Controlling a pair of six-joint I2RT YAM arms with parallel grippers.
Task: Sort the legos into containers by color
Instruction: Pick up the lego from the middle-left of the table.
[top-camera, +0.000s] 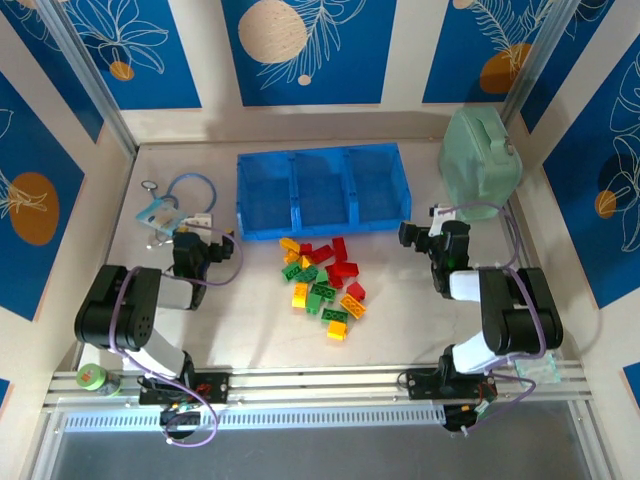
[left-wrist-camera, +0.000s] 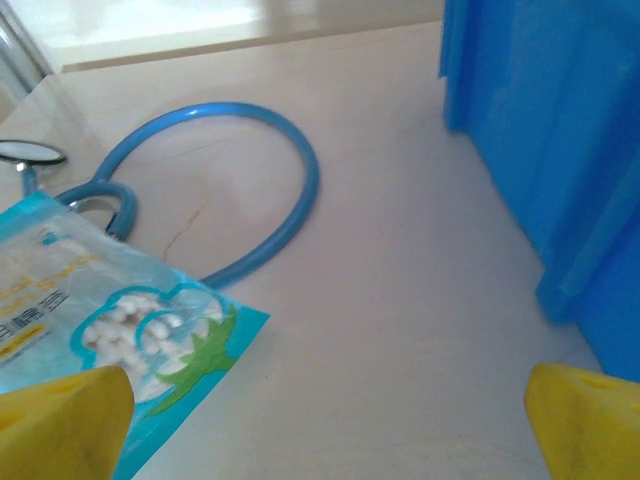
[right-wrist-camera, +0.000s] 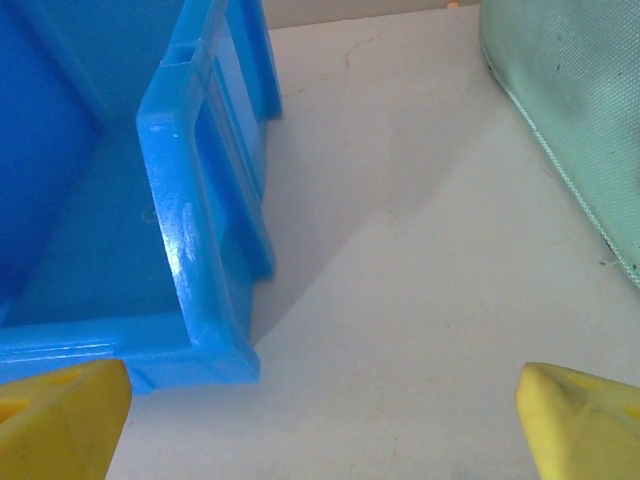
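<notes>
Top external view: two black arms sit on a metal rail at the near edge of a pale, smooth table (top-camera: 250, 330), with one small green tape roll (top-camera: 92, 377) by the left base. Both arms are folded low with their elbows out. The left gripper (top-camera: 210, 241) lies at 9 o'clock of the brick pile and the right gripper (top-camera: 410, 234) at 3 o'clock, each apart from it.

Between them, on the tabletop, the legos (top-camera: 322, 282) lie in one loose heap. There are roughly twenty glossy studded blocks in red, green and yellow-orange, too jumbled for an exact count per colour. The heap's long axis runs from 11 to 5 o'clock. All the bricks lie outside the tray, just off its 6 o'clock side.

The containers (top-camera: 322, 190) are three square bins of one translucent blue plastic tray with low walls, its long axis running 9 to 3 o'clock. At the tray's 9 o'clock lie one printed plastic packet (top-camera: 160, 213) and one blue-tubed stethoscope (top-camera: 192, 186). At its 2 o'clock stands one pale green box (top-camera: 480, 160) with rounded corners.

Left wrist view: the two yellow fingertips (left-wrist-camera: 60, 425) stand wide apart, released, with table between them. Right wrist view: the yellow fingertips (right-wrist-camera: 585, 425) are likewise spread, gripping nothing, and face the tray's near right corner.
</notes>
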